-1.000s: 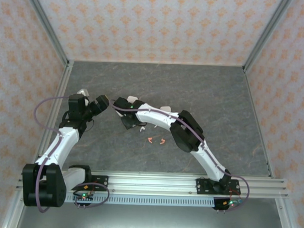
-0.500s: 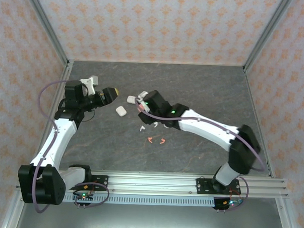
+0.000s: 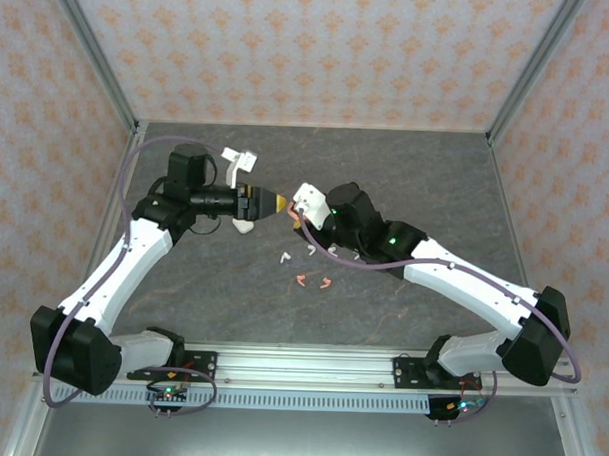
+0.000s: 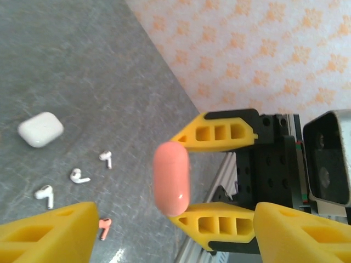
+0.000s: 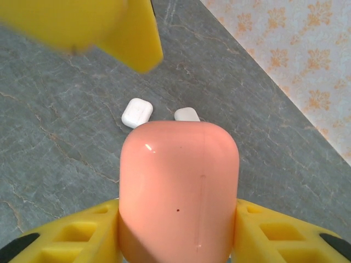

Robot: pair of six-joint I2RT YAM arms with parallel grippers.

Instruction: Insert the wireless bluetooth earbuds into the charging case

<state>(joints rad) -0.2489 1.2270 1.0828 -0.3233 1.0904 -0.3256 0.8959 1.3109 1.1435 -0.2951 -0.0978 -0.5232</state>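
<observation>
Right jaws clamped salmon-pink case (image 4: 171,178) - held above worktop (image 3: 436,183). Left jaws spread wide, facing it. Earbuds (image 4: 79,176) lay loose on worktop below - near white case (image 4: 40,129).

No legible text, label, brand, number or sign on any surface. Pink charging case (image 5: 178,192): plain glossy shell with one tiny dark dot and no lettering. White cases (image 5: 136,112) on the worktop (image 5: 55,137): too small to show any marking. Walls (image 3: 321,48): repeating orange floral motif, no characters.
</observation>
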